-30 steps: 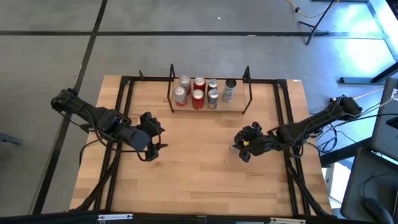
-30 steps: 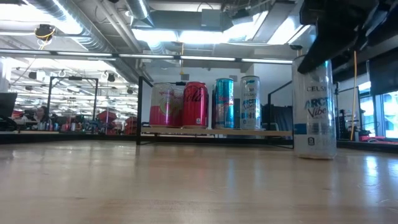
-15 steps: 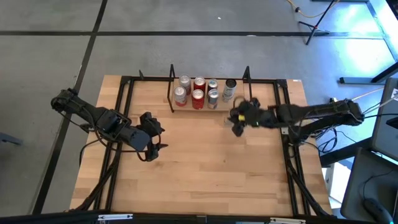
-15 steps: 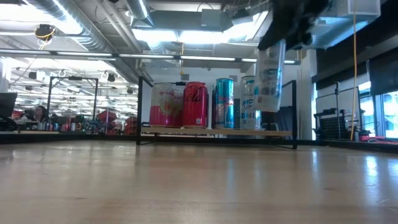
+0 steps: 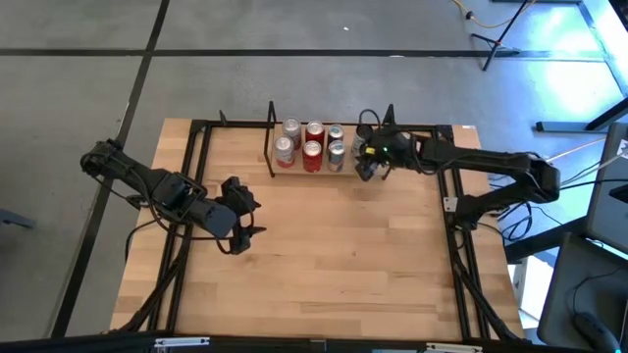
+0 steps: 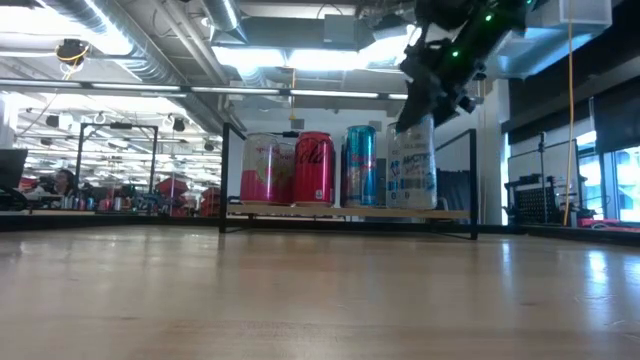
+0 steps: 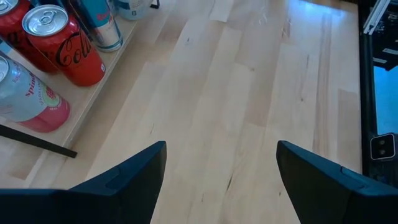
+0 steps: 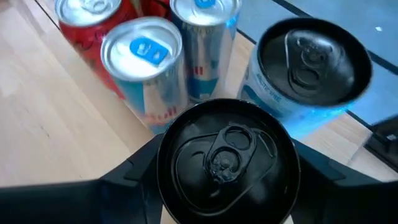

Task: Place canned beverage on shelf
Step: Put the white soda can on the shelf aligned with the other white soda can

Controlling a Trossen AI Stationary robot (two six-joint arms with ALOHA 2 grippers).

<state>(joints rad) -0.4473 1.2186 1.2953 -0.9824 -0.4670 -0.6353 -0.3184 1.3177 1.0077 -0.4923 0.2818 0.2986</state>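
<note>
Right gripper (image 8: pixel 227 186): jaws clenched on a can (image 8: pixel 227 165), one dark finger (image 8: pixel 140 168) on each side of its black top.
Can: black-lidded, white and light blue body (image 6: pixel 412 165), upright between the jaws. In the low view its base sits at about board level at the right end of the shelf (image 6: pixel 345 212); whether it touches the board I cannot tell.
Shelf: low light-wood board with black rod frames at its ends (image 5: pixel 272 147), at the far side of the tabletop (image 5: pixel 324 255). The right arm reaches across to it from the tabletop's right edge, gripper at the shelf's right end (image 5: pixel 371 155).
Just past the jaws: a second black-topped can (image 8: pixel 308 68) beyond the held one, close beside it, and two blue-tabbed silver cans (image 8: pixel 144 59), one nearer and one farther.
Farther along from the jaws: red cans (image 5: pixel 313 150) and a pink one (image 6: pixel 261 168), standing in two rows toward the shelf's left end.
Left gripper (image 7: pixel 221 180): jaws released, wide apart, nothing between them; bare tabletop ahead.
Left of the left jaws' line: a red cola can (image 7: pixel 62 46) and a pink and silver can (image 7: pixel 28 102), well apart from the fingers (image 7: pixel 134 174).
Left arm: over the tabletop's left half (image 5: pixel 235 218), well apart from the shelf.
</note>
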